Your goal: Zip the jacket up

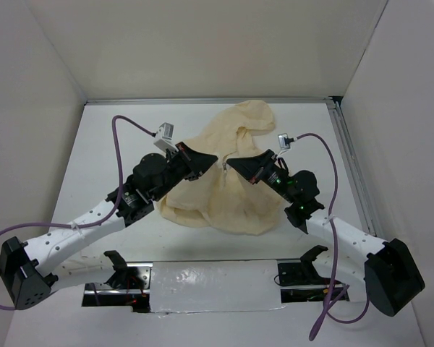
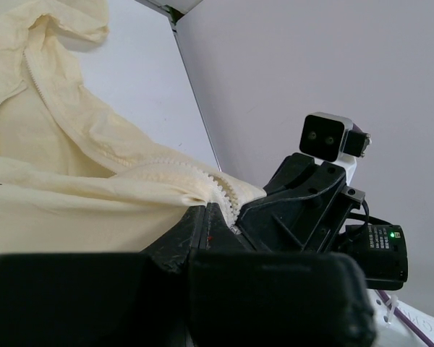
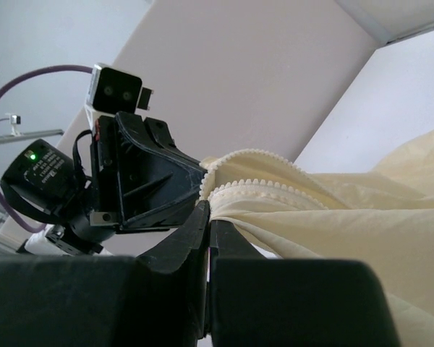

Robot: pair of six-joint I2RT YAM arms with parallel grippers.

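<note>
The pale cream-yellow jacket [image 1: 235,195] lies crumpled mid-table, its hood [image 1: 253,116] towards the back. My left gripper [image 1: 215,159] and right gripper [image 1: 229,164] meet tip to tip over its middle. In the left wrist view the left gripper [image 2: 205,210] is shut on a fold of the jacket [image 2: 72,195] beside a row of zipper teeth [image 2: 224,189], with the right gripper's fingers [image 2: 304,206] close opposite. In the right wrist view the right gripper [image 3: 207,210] is shut on the jacket [image 3: 347,224] just below two rows of zipper teeth [image 3: 260,184]. The open zipper runs up to the hood [image 2: 29,79].
White walls enclose the table on three sides. A metal rail [image 1: 351,166] runs along the right edge. A reflective strip [image 1: 210,285] lies between the arm bases at the near edge. Purple cables [image 1: 119,155] loop above both arms.
</note>
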